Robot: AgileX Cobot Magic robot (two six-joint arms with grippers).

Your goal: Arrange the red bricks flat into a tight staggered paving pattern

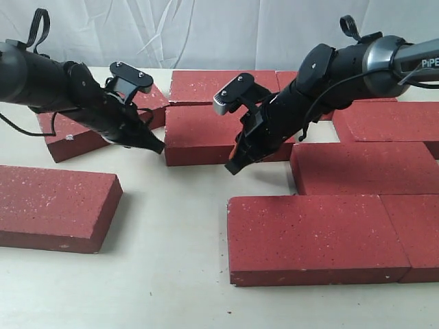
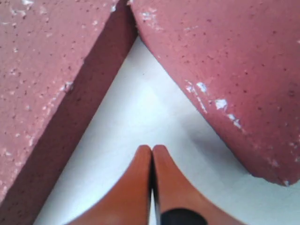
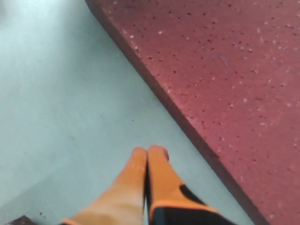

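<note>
Several dark-red bricks lie flat on the pale table. One loose brick sits at the front left and another lies skewed under the left arm. A middle brick lies between the two grippers. My left gripper is shut and empty, its tip at the middle brick's left end; in the left wrist view its tip points into the wedge between two bricks. My right gripper is shut and empty, just in front of the middle brick. Its tip hovers over table beside a brick.
On the right, bricks form rows: a front brick, one behind it, another further back, and one at the rear. A white cloth backdrop hangs behind the table.
</note>
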